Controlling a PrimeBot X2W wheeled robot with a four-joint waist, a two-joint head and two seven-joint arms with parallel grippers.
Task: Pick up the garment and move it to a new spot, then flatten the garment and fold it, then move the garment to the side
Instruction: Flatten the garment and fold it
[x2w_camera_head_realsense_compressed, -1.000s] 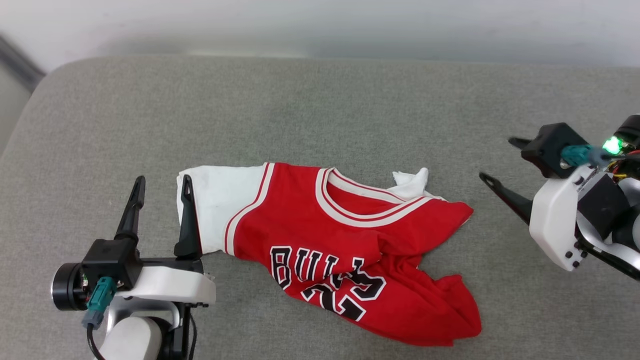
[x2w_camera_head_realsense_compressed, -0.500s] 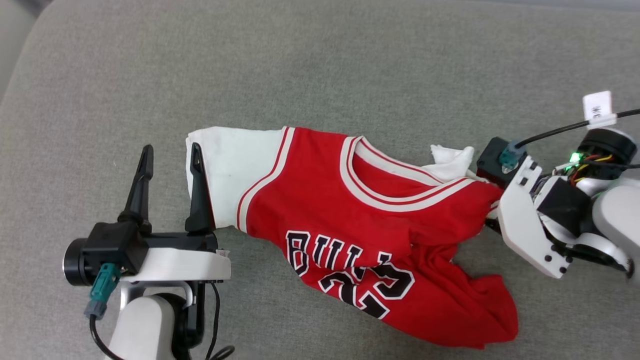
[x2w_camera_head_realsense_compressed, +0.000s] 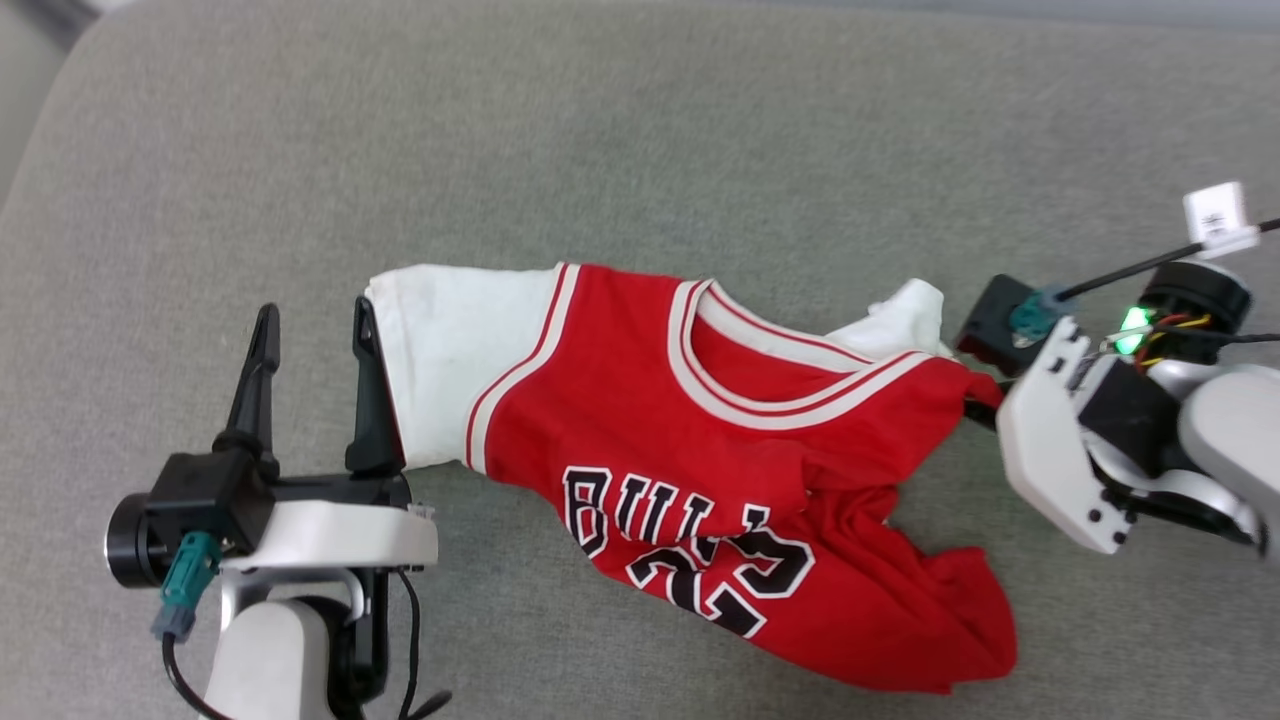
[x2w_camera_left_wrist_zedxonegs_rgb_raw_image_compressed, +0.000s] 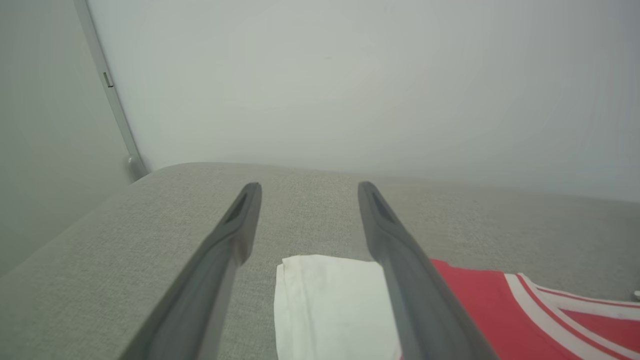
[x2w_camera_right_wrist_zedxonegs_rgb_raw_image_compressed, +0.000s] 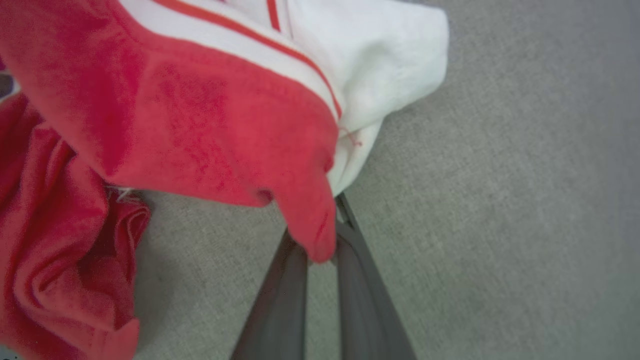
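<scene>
Broad grey woven cushion (x2w_camera_head_realsense_compressed: 640, 150). Mid-surface lies a crumpled red jersey shirt with white sleeves (x2w_camera_head_realsense_compressed: 720, 440). The right gripper (x2w_camera_right_wrist_zedxonegs_rgb_raw_image_compressed: 322, 250) is clamped on its shoulder corner — pick-up likely under way; next, lift and carry. The left gripper (x2w_camera_head_realsense_compressed: 314, 308) — fingers apart — sits beside the sleeve.

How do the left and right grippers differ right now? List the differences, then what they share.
The left gripper stands open and holds nothing, while the right gripper is shut on the garment at its red shoulder corner. The left gripper's fingers point up the head view at the white sleeve edge, and the right gripper reaches in sideways from the right. Both have two long dark fingers and sit at opposite ends of the garment, over the grey cushion.
</scene>
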